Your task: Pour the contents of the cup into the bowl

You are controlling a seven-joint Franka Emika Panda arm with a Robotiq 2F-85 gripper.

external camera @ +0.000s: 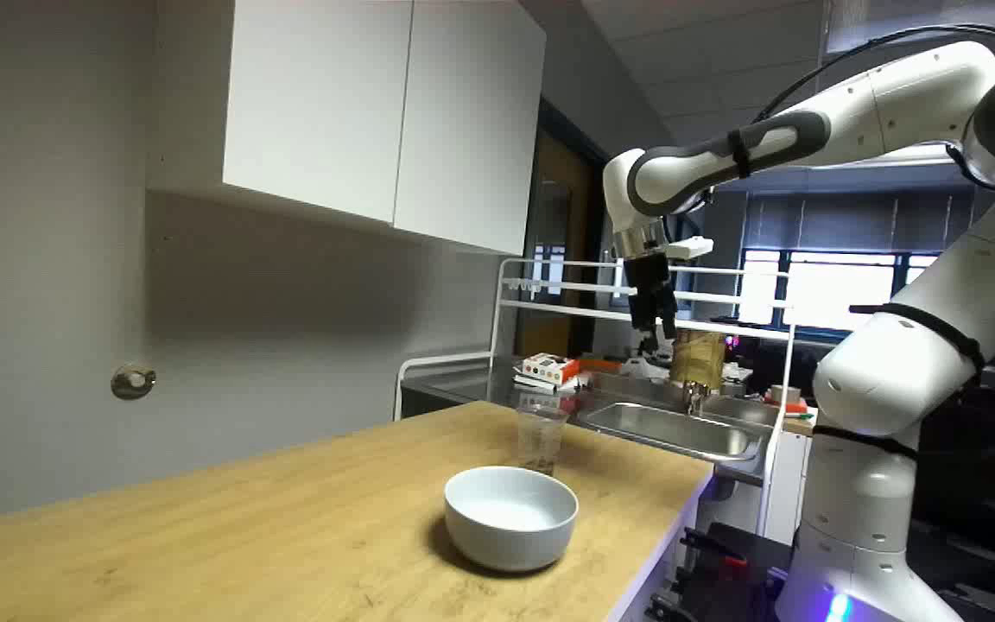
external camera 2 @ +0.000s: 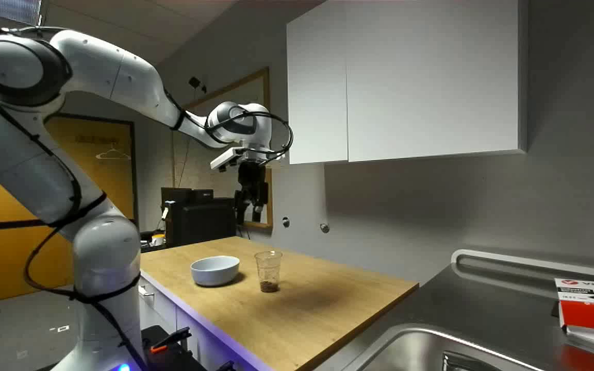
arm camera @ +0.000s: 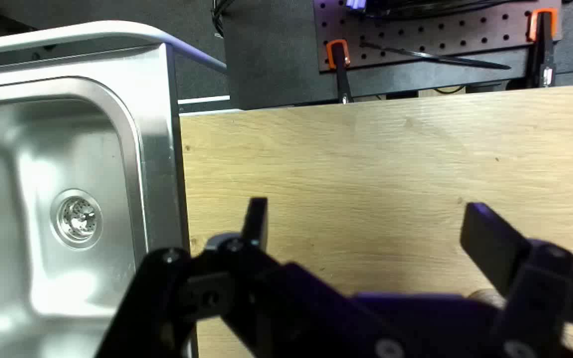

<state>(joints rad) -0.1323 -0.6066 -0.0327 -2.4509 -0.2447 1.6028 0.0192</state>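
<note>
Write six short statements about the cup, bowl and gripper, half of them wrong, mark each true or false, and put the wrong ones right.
1. The cup and the bowl stand on the wooden counter. True.
2. The cup is inside the bowl. False: they stand side by side, apart.
3. Dark bits lie at the bottom of the cup. True.
4. The gripper is open. True.
5. The gripper is holding the cup. False: it hangs clear of the cup, higher up.
6. The cup is wider than the bowl. False: the bowl is far wider.
</note>
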